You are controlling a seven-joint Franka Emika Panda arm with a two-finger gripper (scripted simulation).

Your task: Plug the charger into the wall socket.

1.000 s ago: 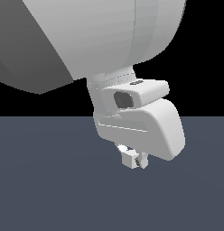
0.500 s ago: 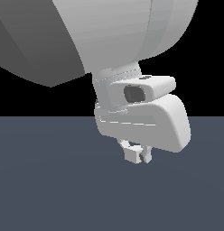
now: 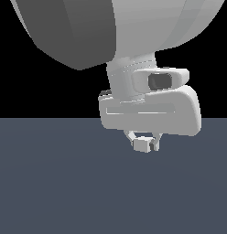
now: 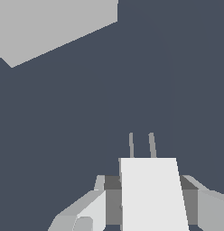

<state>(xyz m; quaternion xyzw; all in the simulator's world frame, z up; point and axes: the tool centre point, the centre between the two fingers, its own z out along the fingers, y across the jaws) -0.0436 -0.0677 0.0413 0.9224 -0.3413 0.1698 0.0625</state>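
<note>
Exterior view first: the arm's bulky pale body fills the upper half against a black background, and its wrist block hangs over a flat slate-blue surface (image 3: 51, 192). Below that block the gripper (image 3: 143, 142) points down, and its jaws are closed narrowly on the charger (image 3: 142, 145), a small off-white cube that sits between the two short fingers (image 3: 130, 135), one on each side of it. From this angle the cube hides the gap, and the grey prongs cannot be made out. The charger looks to be held clear of the surface, though how far above it cannot be told. No plate is seen from this camera. Seen from the wrist view, the charger (image 4: 152, 194) is a tall white face rising between the two grey finger pads (image 4: 113, 200), which press against its flanks. Two thin grey prongs (image 4: 141, 145) stick out of the far end of the block, side by side and roughly parallel, pointing away from the camera over the dark surface (image 4: 132, 81). A flat light-grey slab, which may be the wall socket (image 4: 50, 27), shows at one corner of that picture, well apart from the prong tips; only part of it is visible and its holes do not show.
</note>
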